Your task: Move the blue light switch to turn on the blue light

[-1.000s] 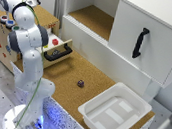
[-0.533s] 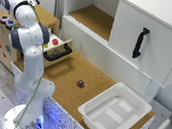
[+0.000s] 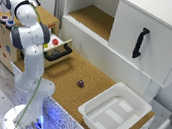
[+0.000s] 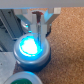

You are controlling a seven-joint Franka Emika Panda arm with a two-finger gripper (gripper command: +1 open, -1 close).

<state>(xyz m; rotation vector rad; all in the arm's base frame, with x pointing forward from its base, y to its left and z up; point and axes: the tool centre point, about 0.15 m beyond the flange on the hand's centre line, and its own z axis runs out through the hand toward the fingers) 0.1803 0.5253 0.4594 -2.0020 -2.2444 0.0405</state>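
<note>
In the wrist view the blue light switch [image 4: 32, 48], a round button with a pale rim, glows bright blue. My gripper [image 4: 38, 25] is shut, its fingertips [image 4: 35, 24] close together and resting on the far edge of the blue cap. The rim of the green-capped button [image 4: 24, 78] shows beside it. In the exterior view the buttons [image 3: 6, 20] sit on top of a wooden box [image 3: 3, 42] at the exterior view's left. The arm [image 3: 27, 30] bends over them, and the fingertips are hidden there.
An open drawer with a black handle [image 3: 57, 53] juts from the wooden box and holds a red object [image 3: 55, 42]. A small dark object [image 3: 80, 83] lies on the cork table. A white tray [image 3: 113, 112] stands in front. A white cabinet has a black handle [image 3: 140, 42].
</note>
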